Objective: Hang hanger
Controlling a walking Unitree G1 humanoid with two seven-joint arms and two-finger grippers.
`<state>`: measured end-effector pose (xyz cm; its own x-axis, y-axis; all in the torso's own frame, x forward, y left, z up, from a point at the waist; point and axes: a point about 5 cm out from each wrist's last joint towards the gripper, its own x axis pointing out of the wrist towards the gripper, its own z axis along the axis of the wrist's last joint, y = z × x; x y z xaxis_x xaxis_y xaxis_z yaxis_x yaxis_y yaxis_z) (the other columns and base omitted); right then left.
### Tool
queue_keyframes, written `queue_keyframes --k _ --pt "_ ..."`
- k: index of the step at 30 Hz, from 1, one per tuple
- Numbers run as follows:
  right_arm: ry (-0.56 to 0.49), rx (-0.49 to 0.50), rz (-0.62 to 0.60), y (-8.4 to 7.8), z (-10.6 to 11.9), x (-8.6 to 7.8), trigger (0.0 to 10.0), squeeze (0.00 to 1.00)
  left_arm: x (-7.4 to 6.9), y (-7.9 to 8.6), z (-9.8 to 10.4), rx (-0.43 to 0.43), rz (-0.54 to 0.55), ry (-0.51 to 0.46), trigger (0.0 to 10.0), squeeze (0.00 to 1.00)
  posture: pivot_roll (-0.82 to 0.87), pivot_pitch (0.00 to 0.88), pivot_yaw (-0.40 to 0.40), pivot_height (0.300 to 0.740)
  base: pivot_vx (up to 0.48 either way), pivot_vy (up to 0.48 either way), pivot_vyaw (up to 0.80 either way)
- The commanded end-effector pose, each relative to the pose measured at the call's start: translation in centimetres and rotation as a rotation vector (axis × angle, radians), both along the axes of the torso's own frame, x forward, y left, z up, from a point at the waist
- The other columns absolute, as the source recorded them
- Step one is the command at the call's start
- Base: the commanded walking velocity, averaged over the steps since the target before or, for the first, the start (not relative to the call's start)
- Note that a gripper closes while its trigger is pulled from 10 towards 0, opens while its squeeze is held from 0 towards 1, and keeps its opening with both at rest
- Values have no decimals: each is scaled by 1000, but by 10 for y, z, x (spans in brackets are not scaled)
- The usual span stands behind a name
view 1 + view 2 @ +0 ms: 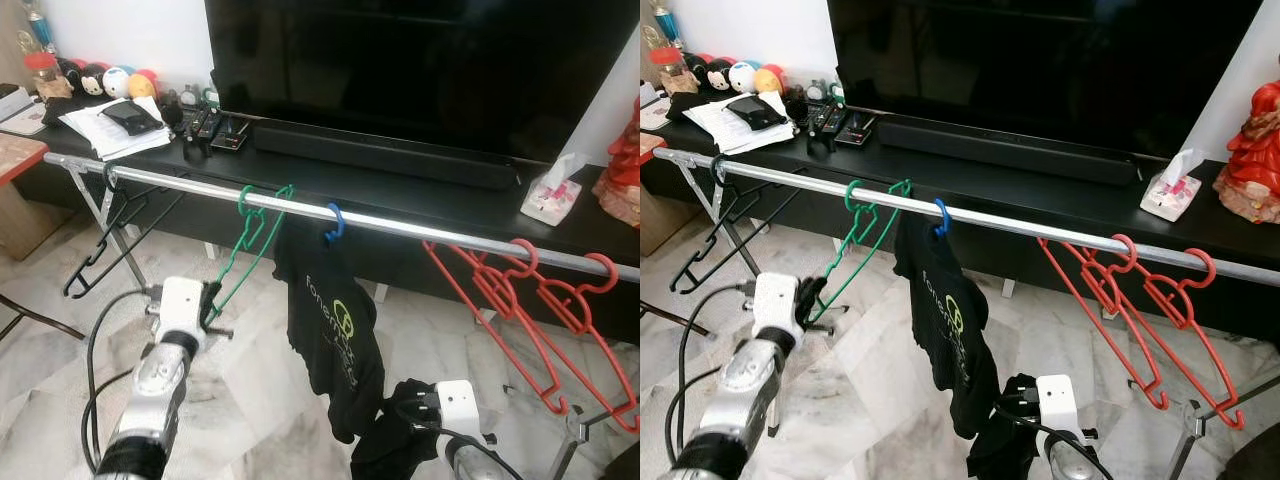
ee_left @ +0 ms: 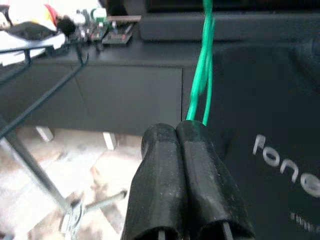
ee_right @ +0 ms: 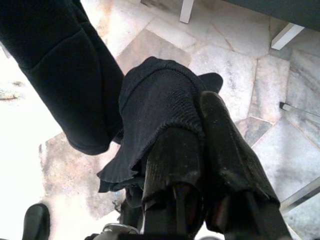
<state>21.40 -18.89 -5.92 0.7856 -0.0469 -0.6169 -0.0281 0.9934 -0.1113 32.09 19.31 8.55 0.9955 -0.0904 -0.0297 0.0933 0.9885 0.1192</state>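
while the green hanger [image 1: 243,250] hangs with its hook over the silver rail [image 1: 420,228], the left gripper [image 2: 186,131] has its jaws pressed together on nothing, just short of the hanger's lower wire, low and to the left of the black t-shirt [image 1: 328,335]. the hanger reads as thin, light wire: stiff enough to carry its shape, yet likely to flex and swing on its hook if pulled sideways, and smooth enough to slip through a narrow pinch. judgement: the sound place to hold it is the lower bar near a corner, or the neck just under the hook for closer control over the rail. the right gripper [image 3: 200,125] is low, its jaws pinching a fold of the shirt's hem; the cloth is soft and limp and will drag rather than push. the shirt hangs from a blue hook [image 1: 334,221] on the rail, just beside the green hook. red hangers [image 1: 520,310] hang further right, black hangers [image 1: 105,235] at the left end. behind the rail, a dark worktop [image 1: 440,195] carries a television [image 1: 420,70] and a tissue box [image 1: 551,195].
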Motion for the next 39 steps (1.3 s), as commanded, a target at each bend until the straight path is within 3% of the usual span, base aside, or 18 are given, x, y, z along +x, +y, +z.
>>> queue_keyframes --k 1,10,11,12,20,26,30,38,39 --pt "-13 -3 -20 -4 3 3 10000 0 5 -5 5 -33 -14 5 10000 0 -77 0 -42 740 0 0 0" --pt "-17 -4 -23 -4 3 4 10000 0 15 -11 17 -127 -58 5 10000 0 -81 0 -42 740 0 0 0" --pt "-17 -4 -23 -5 3 4 10000 0 16 -10 19 -136 -57 4 10000 675 -80 0 -43 740 0 0 0" --pt "-17 -5 -23 -5 3 4 10000 0 17 -9 22 -144 -54 4 10000 1000 -80 0 -43 740 0 0 0" --pt "-17 -4 -18 -4 4 5 10000 0 28 2 41 -204 -71 34 10000 1000 -77 0 -45 740 0 0 0" --pt "-16 -2 -12 -3 4 5 10000 0 36 -1 44 -220 -103 107 10000 1000 -76 0 -47 740 0 0 0" --pt "-18 -4 -15 -5 4 6 10000 0 45 -5 42 -193 -112 173 10000 1000 -79 0 -47 740 0 0 0" --pt "-18 -6 -18 -7 4 4 10000 0 57 -4 50 -147 -67 181 10000 1000 -88 0 -45 740 0 0 0" --pt "-18 -6 -19 -7 4 4 10000 0 59 -4 51 -130 -68 185 10000 961 -87 0 -45 740 0 0 0"
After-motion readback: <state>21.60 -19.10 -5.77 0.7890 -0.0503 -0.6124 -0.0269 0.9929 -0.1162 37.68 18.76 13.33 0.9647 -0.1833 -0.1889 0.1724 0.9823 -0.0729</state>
